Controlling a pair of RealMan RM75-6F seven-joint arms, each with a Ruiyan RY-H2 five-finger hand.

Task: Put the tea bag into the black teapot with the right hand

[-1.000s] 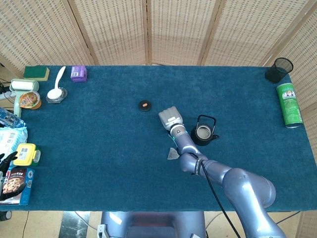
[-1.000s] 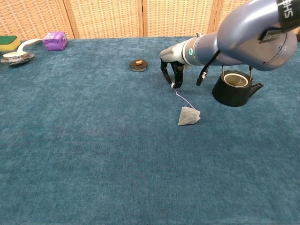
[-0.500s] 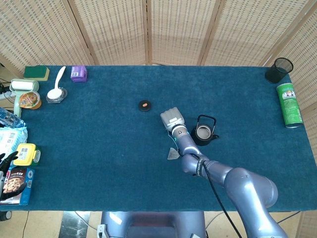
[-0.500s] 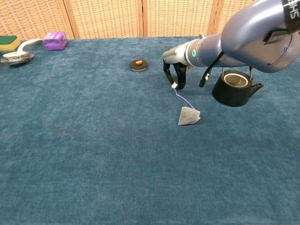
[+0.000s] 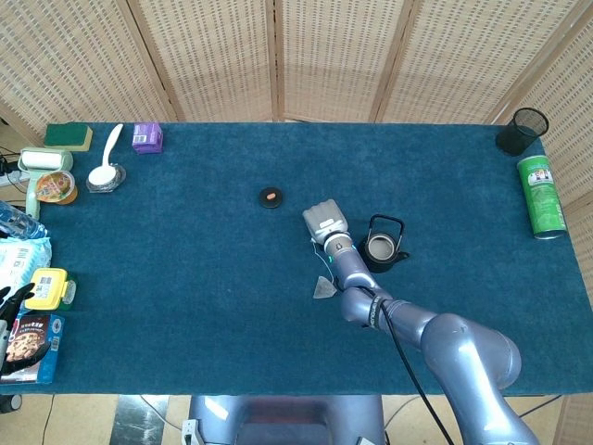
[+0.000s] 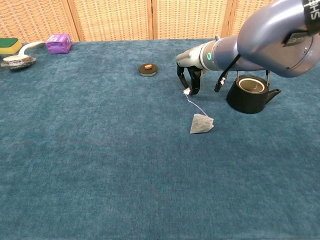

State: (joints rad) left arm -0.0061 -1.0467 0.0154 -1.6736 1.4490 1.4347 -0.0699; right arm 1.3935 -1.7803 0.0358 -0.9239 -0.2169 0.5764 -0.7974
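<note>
The tea bag (image 6: 201, 123) lies flat on the blue cloth, and its string runs up and left to a small white tag (image 6: 186, 91). My right hand (image 6: 189, 79) points down and pinches that tag between its dark fingertips. The black teapot (image 6: 250, 92) stands lidless just right of the hand, handle upright. From the head view, the right hand (image 5: 321, 222) is left of the teapot (image 5: 380, 247), with the tea bag (image 5: 323, 289) nearer me. Dark fingers of my left hand (image 5: 11, 298) show at the far left edge; their state is unclear.
A small black lid (image 6: 147, 69) with an orange knob lies left of the hand. A purple box (image 6: 58, 43), spoon dish (image 6: 17, 60) and sponge (image 6: 9, 45) sit back left. A green can (image 5: 541, 196) and black mesh cup (image 5: 522, 131) stand far right; snack packs (image 5: 32, 345) lie at the left edge.
My right hand has shifted slightly right toward the teapot, keeping the tag. The tea bag has stayed where it lay on the cloth.
</note>
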